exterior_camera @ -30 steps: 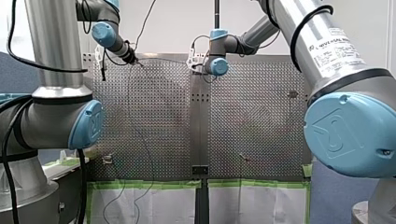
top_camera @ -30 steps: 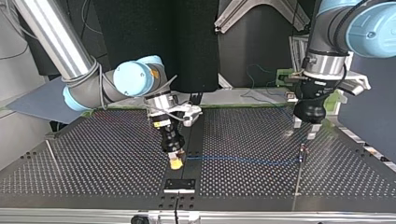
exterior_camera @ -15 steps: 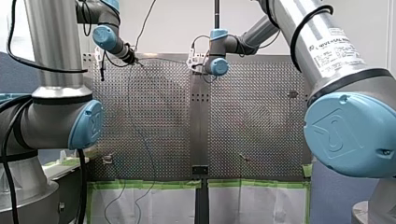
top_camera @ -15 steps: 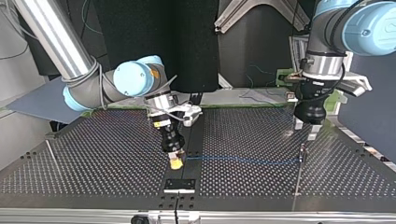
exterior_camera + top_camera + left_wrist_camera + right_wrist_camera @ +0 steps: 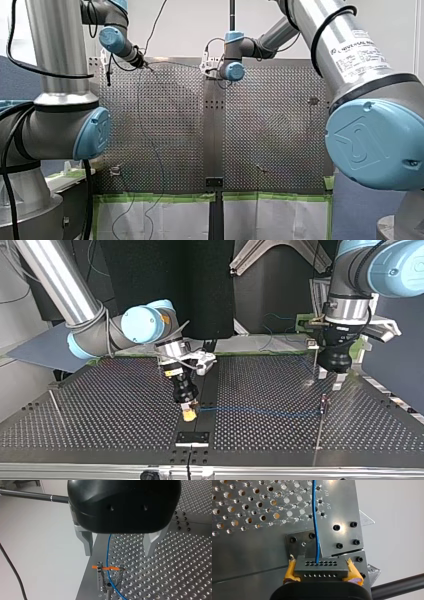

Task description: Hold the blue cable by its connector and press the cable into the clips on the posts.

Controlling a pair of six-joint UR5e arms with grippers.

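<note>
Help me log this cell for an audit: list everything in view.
table: one, silver, perforated.
blue cable: one, blue, stretched across the table.
connector: one, grey, at the cable's end, between yellow pads.
clip post: one, metal, forked, orange band across it; cable runs between its prongs.
green tape: strips, green, table's near edge in the front view.
left gripper: one, black, metal fingers open above the clip post.
right gripper: one, shut on the connector.

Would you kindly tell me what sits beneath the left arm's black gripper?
A pair of thin metal posts joined by an orange clip, with the thin blue cable passing between them. The left gripper's black body hides the cable's farther run.
</note>
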